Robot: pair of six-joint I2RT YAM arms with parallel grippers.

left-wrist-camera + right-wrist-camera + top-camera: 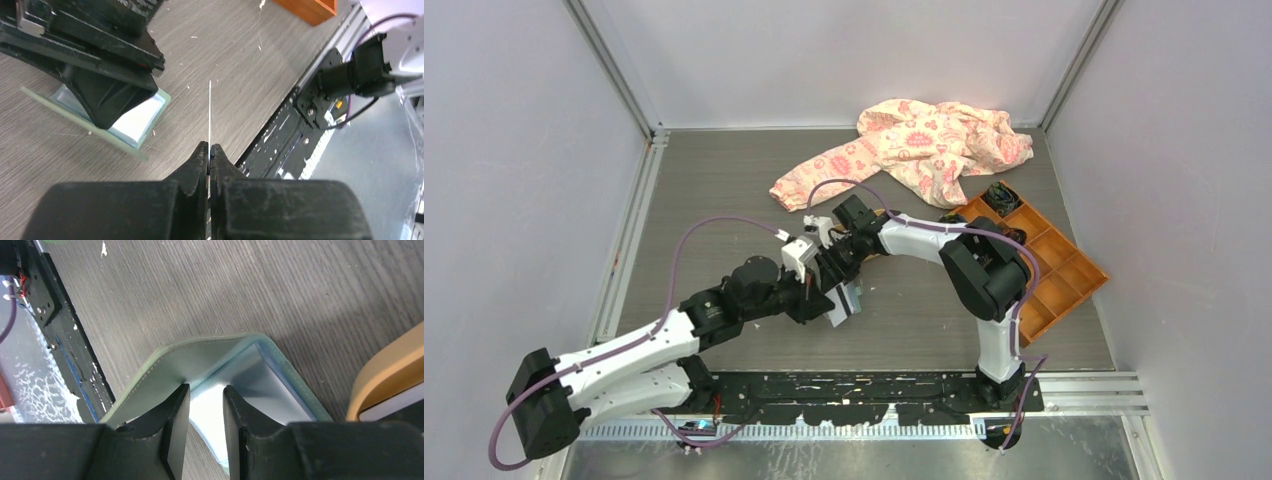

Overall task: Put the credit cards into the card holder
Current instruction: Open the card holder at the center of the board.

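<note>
The pale green card holder lies part open on the table in the middle. In the right wrist view its green flap stands up and the light blue slotted inside shows. My right gripper is narrowly open, its fingertips set inside the fold, one against the flap and one on the pocket side. My left gripper is shut on a thin white credit card, seen edge-on and sticking out past the tips, just left of the card holder, partly over it. Both grippers meet over the holder in the top view.
An orange compartmented box sits at the right. A pink patterned cloth lies at the back. An orange oval tray's rim is close beside the holder. The black base rail runs along the near edge.
</note>
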